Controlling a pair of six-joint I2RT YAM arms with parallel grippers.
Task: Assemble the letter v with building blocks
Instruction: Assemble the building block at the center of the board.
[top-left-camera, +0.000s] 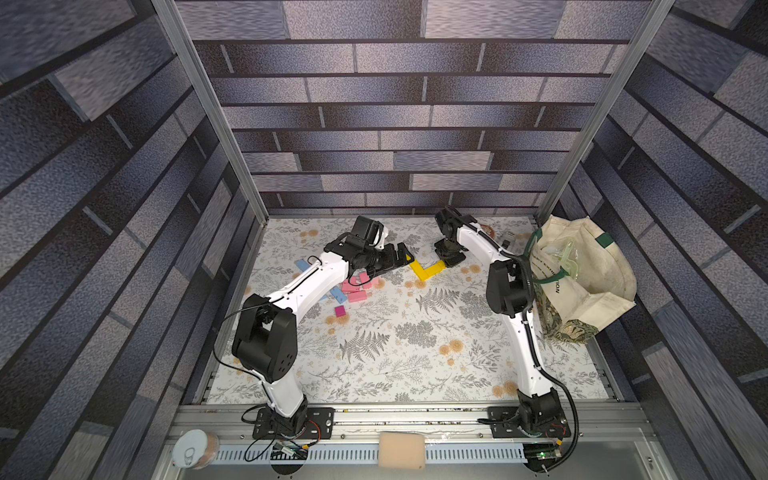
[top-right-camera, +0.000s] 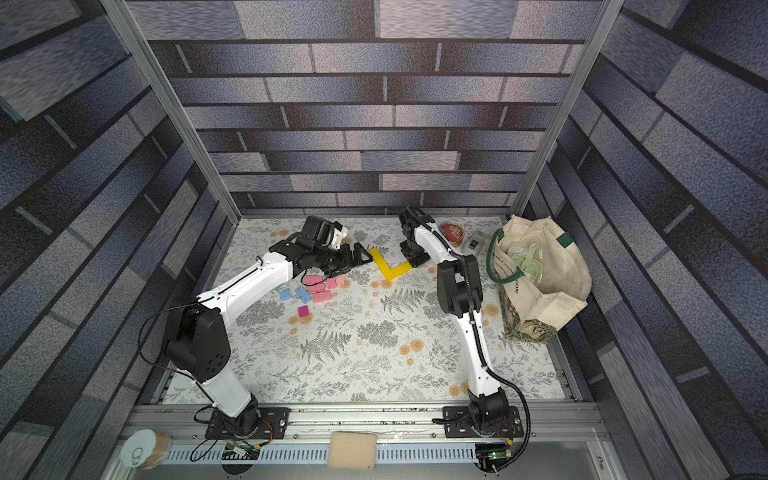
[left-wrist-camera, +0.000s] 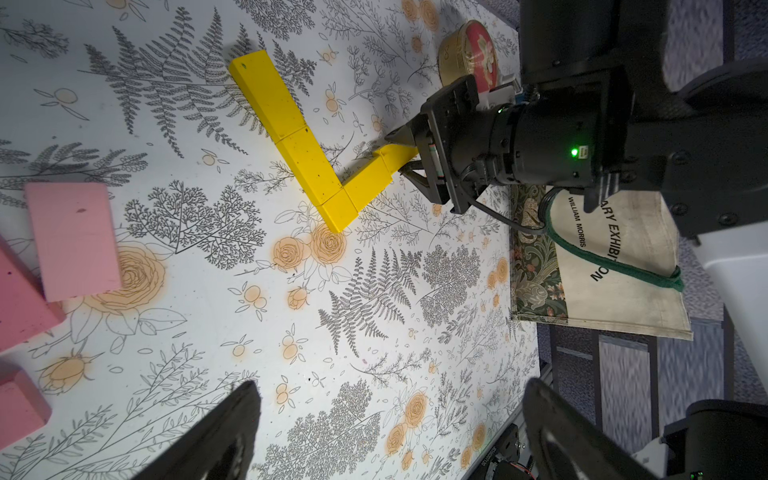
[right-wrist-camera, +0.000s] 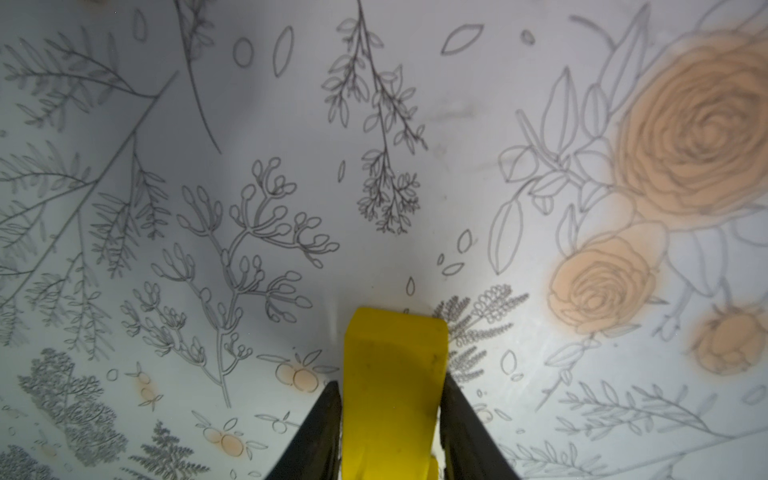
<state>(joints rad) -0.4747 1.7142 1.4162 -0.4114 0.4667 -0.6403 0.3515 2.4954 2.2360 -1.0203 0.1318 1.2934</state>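
Yellow blocks (top-left-camera: 424, 271) lie on the table (top-left-camera: 415, 357) at about 12 o'clock from its centre, forming a V. From the corner, 1 leg runs toward 11 o'clock and a shorter leg toward 2 o'clock. The right gripper (top-left-camera: 451, 260) is clamped on the end block (right-wrist-camera: 395, 365) of the shorter leg. The left gripper (top-left-camera: 402, 254) is spread wide and holds nothing, near the 11 o'clock tip. Pink blocks (top-left-camera: 358, 287), blue blocks (top-left-camera: 338, 294) and a magenta cube (top-left-camera: 340, 311) lie loose at 9 o'clock from the V.
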